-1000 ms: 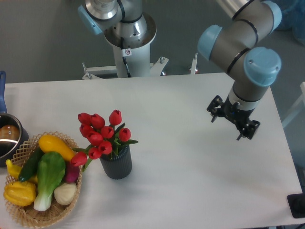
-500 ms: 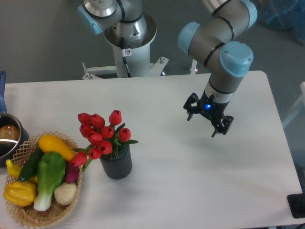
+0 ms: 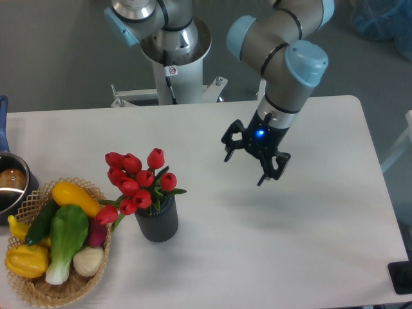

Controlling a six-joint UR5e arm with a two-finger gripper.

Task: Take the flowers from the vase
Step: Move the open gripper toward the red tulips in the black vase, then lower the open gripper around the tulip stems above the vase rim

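Above the table's (image 3: 309,257) middle-right, your gripper (image 3: 248,168) hangs with both fingers (image 3: 266,175) spread and nothing between them, a blue light lit at the wrist. Well apart to its left you have the flowers (image 3: 136,177), red tulip buds standing in the vase (image 3: 157,221), dark and ribbed, upright on the tabletop. Just beside the vase, at the left edge: a wicker basket (image 3: 38,291) of toy vegetables (image 3: 64,235). Behind it, a pot (image 3: 11,185), partly cut off.

The UR5e arm (image 3: 283,38) reaches down from the upper frame, its wrist tilted. The black gripper (image 3: 246,167) hangs in the air, jaws spread apart with nothing between them.
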